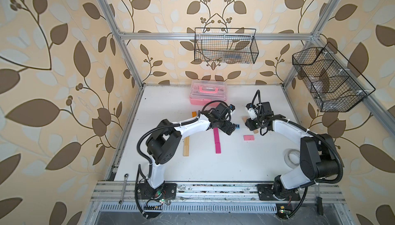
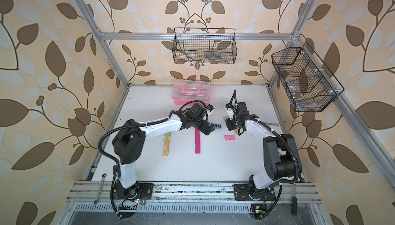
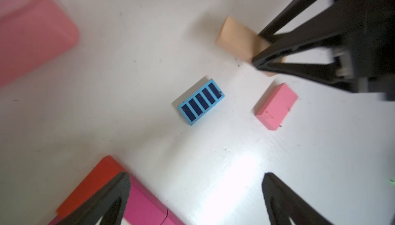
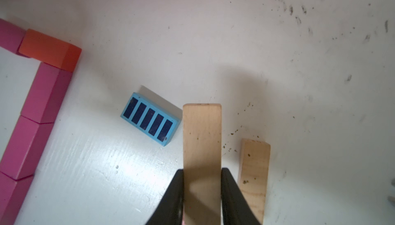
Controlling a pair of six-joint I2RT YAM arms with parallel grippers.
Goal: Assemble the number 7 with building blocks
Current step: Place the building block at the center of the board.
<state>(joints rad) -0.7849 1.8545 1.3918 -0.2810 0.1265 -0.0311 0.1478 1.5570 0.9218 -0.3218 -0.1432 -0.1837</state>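
The jaws of the right gripper [image 4: 202, 171] stand narrow, clamped on the long sides of a plain wood block [image 4: 202, 136]. Those of the left gripper [image 3: 195, 176] gape wide with nothing between them.

The number 7 [image 4: 42, 89] is partly laid near the middle of the table [image 1: 213, 170]. A red block [image 4: 50, 49] forms its corner, and one magenta block [image 4: 9, 33] touches the red block's end to make the short bar. A column of magenta blocks [image 1: 217, 141] runs end to end from the corner toward 6 o'clock. The left gripper hangs above that corner, and the left arm hides it in both top views.

At 2 o'clock from the column the blue-striped block [image 1: 237, 126] lies flat, apart from the rest. The held wood block is at its 3 o'clock, with a second wood block [image 4: 254, 170] just beside it. A light pink block [image 2: 229, 137] lies at 3 o'clock of the column.

At 9 o'clock runs a row of wood blocks [image 1: 186, 147], with a lime green block [image 2: 167, 135] at its far end. An orange block [image 1: 194, 114] lies at 10 o'clock. The pink case [image 1: 207, 93] sits at the table's 12 o'clock edge, and a tape roll [image 1: 288, 158] at 4 o'clock.
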